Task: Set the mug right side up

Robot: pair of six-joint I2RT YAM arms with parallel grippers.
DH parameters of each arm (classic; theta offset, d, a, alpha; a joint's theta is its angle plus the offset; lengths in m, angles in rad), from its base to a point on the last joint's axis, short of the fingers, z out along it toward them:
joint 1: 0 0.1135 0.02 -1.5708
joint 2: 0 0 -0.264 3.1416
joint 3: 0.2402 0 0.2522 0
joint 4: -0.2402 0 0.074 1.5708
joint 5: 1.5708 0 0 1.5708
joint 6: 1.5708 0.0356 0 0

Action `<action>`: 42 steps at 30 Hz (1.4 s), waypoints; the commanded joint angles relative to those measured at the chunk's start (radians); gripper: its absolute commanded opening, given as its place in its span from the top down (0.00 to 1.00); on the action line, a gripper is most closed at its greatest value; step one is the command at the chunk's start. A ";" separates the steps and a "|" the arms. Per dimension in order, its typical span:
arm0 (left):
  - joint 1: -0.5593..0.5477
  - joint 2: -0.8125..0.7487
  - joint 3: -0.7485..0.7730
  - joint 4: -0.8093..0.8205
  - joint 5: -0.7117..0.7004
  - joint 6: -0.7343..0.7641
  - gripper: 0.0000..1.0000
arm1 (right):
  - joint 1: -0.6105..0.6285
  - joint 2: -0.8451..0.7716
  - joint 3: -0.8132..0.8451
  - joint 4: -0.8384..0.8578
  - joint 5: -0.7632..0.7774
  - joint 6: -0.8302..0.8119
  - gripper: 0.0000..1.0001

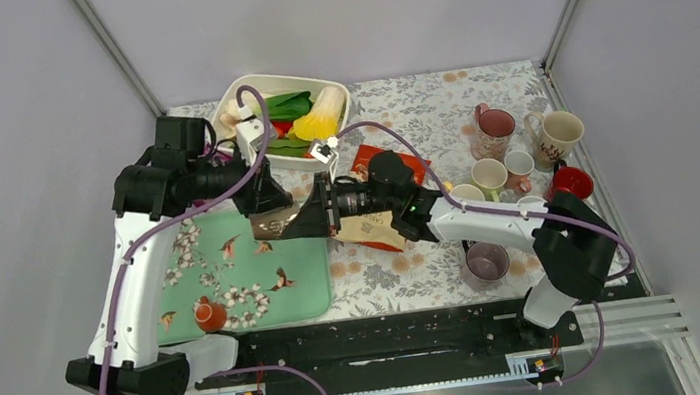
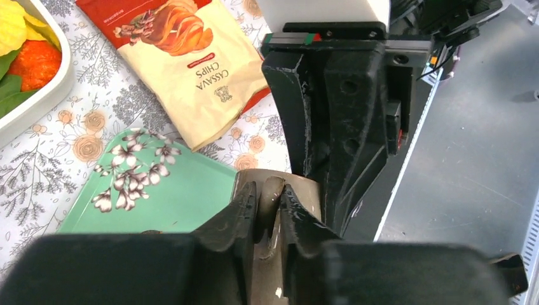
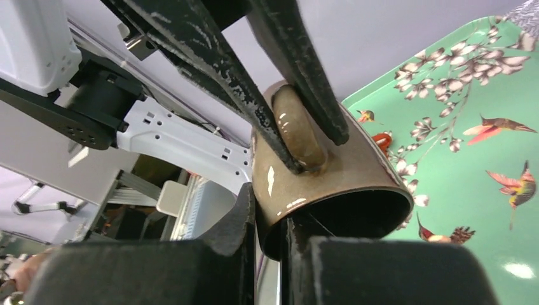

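A brown mug (image 1: 274,227) hangs on its side in the air above the green floral tray (image 1: 286,286). My left gripper (image 1: 269,205) is starting to open around the mug's handle (image 2: 274,194), with one finger on each side of it. My right gripper (image 1: 307,221) is shut on the mug's rim. In the right wrist view, one finger of my right gripper (image 3: 270,216) is inside the dark opening and the other is outside the wall of the mug (image 3: 356,171). The left fingers (image 3: 210,57) come down onto the handle at a slant. The mug's opening faces the right arm.
A white bowl of vegetables (image 1: 290,114) stands at the back. A cassava chips bag (image 1: 384,223) lies under the right arm. Several mugs (image 1: 521,146) stand at the right and a purple mug (image 1: 487,261) nearer the front. A small red cup (image 1: 209,313) sits on the tray.
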 commanded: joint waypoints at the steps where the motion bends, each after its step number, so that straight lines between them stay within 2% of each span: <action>1: -0.013 -0.023 -0.013 0.079 -0.084 -0.020 0.48 | 0.015 -0.133 0.021 -0.128 0.112 -0.157 1.00; 2: -0.007 -0.038 -0.026 0.088 -0.114 -0.020 0.19 | 0.011 -0.165 0.022 -0.235 0.149 -0.216 1.00; 3: -0.003 -0.056 -0.034 0.095 -0.147 -0.020 0.03 | 0.005 -0.198 0.027 -0.339 0.191 -0.276 1.00; 7: 0.018 -0.130 -0.057 0.117 -0.292 -0.018 0.01 | 0.001 -0.317 0.114 -0.895 0.535 -0.534 1.00; 11: 0.021 -0.236 -0.202 0.227 -0.428 -0.011 0.01 | -0.044 -0.417 0.167 -1.260 0.875 -0.608 1.00; 13: 0.021 -0.274 -0.290 0.261 -0.473 0.021 0.01 | -0.115 -0.455 0.188 -1.420 0.946 -0.589 1.00; 15: 0.023 -0.285 -0.359 0.265 -0.517 0.057 0.01 | -0.233 -0.489 0.195 -1.560 0.954 -0.564 1.00; 18: 0.029 -0.272 -0.434 0.268 -0.541 0.081 0.01 | -0.347 -0.528 0.202 -1.730 0.996 -0.535 1.00; 21: 0.034 -0.257 -0.502 0.322 -0.518 0.060 0.01 | -0.488 -0.571 0.209 -1.793 1.025 -0.543 1.00; 25: 0.035 -0.253 -0.571 0.418 -0.509 0.023 0.01 | -0.761 -0.585 0.257 -1.831 1.058 -0.586 1.00; 31: 0.035 -0.268 -0.590 0.416 -0.500 0.049 0.01 | -1.150 -0.556 0.209 -1.738 0.948 -0.627 1.00; 37: 0.035 -0.289 -0.606 0.408 -0.479 0.069 0.01 | -1.362 -0.435 0.176 -1.701 0.885 -0.610 1.00; 40: 0.036 -0.294 -0.610 0.407 -0.482 0.075 0.01 | -1.464 -0.383 0.104 -1.653 0.738 -0.586 1.00; 42: 0.036 -0.305 -0.623 0.414 -0.482 0.083 0.01 | -1.481 -0.348 0.089 -1.643 0.743 -0.581 1.00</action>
